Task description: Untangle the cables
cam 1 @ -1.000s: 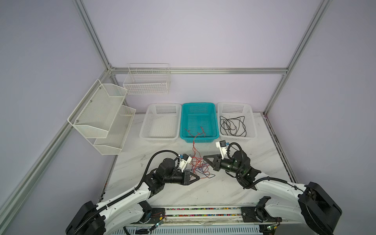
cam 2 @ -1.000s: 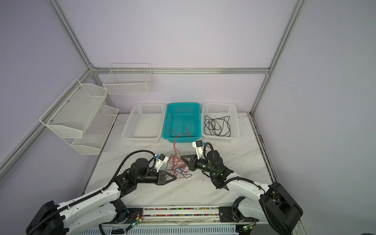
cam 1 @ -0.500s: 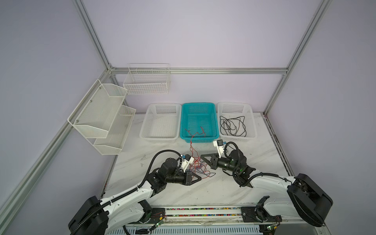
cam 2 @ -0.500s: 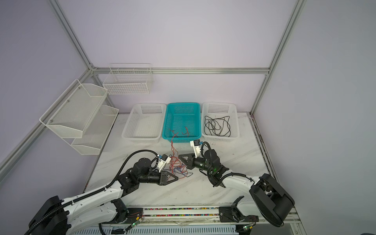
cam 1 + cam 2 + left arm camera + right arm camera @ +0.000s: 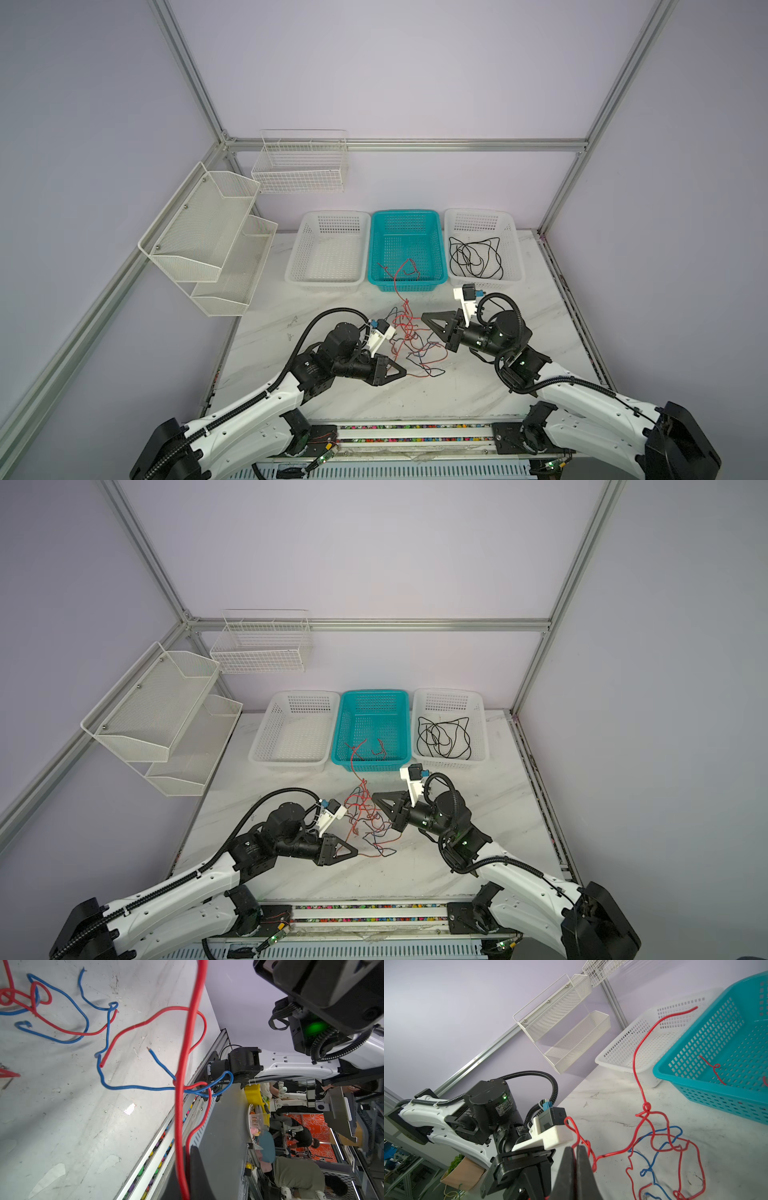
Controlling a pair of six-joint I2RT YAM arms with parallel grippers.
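Observation:
A tangle of red and blue cables (image 5: 411, 343) (image 5: 370, 823) lies on the marble table between my two grippers. One red strand runs from it up over the front wall of the teal basket (image 5: 405, 212). A black cable (image 5: 473, 257) lies coiled in the right white basket (image 5: 478, 211). My left gripper (image 5: 403, 370) (image 5: 187, 1153) is low at the tangle's near left, shut on a red cable (image 5: 180, 1105) that runs straight out from between its fingers. My right gripper (image 5: 424, 318) (image 5: 574, 1148) sits at the tangle's right edge, shut on a red cable (image 5: 572, 1126) that loops off its tip.
An empty white basket (image 5: 328, 214) stands left of the teal one at the back. A two-tier mesh shelf (image 5: 208, 232) and a wire basket (image 5: 299, 162) hang on the left and back walls. A rail with coloured beads (image 5: 399, 428) runs along the table's front edge.
Both grippers closed in on each other half a second ago and have since drawn slightly apart. Both stay shut, and the tangle has spread out a little.

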